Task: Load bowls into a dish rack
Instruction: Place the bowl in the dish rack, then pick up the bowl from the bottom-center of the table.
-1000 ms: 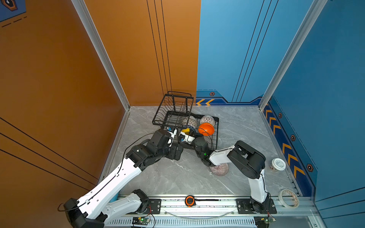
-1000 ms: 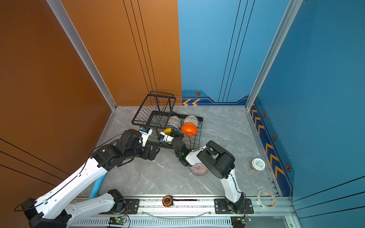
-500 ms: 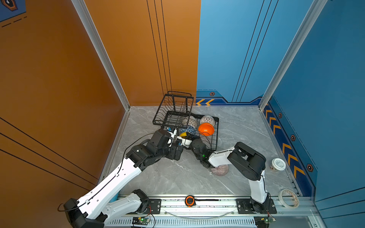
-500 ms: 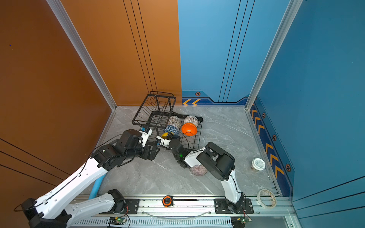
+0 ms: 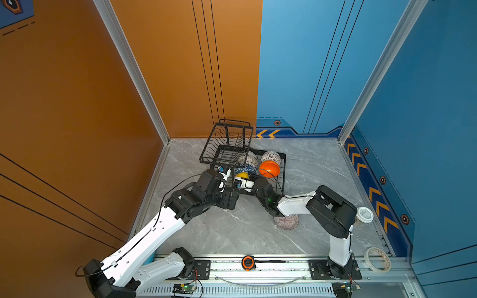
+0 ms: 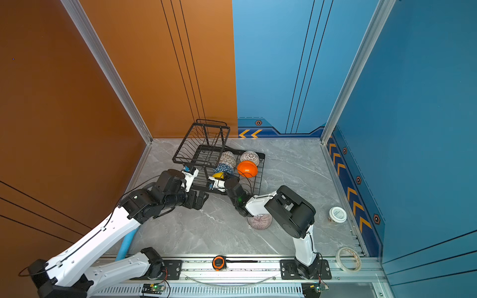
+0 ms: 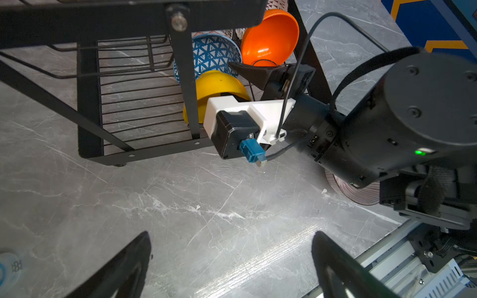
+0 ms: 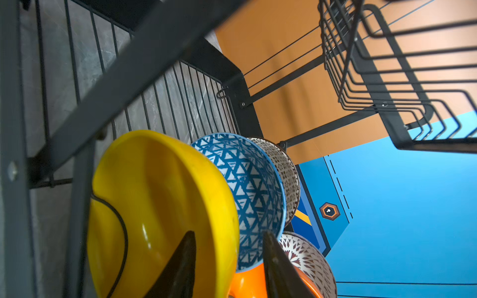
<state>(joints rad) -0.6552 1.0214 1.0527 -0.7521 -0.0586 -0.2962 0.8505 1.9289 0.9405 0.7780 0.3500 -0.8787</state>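
Grey marbled tabletop (image 5: 232, 240) fills a booth with an orange wall (image 5: 77, 103) on one side and blue walls (image 5: 426, 103) edged with orange chevrons (image 5: 268, 133). Toward the back stands the black wire dish rack (image 5: 224, 148).

Its lower tray holds five bowls on edge. The yellow bowl (image 8: 154, 206) is nearest the arms, with the blue-and-white triangle bowl (image 8: 253, 196) just behind it and a black-patterned white bowl (image 8: 286, 175) behind that. Alongside are the orange bowl (image 5: 269, 169) and a second patterned white bowl (image 5: 271, 156). The pale striped bowl (image 5: 286, 222) lies on the tabletop outside the rack, partly under the right arm.

The right gripper (image 8: 228, 232) straddles the yellow bowl's rim, fingers parted, not pinching it. The left gripper (image 7: 229, 258) hovers over the tabletop beside the rack, fingers spread wide and released.

A white-lidded cup (image 5: 364, 214) bears print too small to read. A tape roll (image 5: 377, 259) and an orange tape measure (image 5: 247, 262) sit at the table's near edge.
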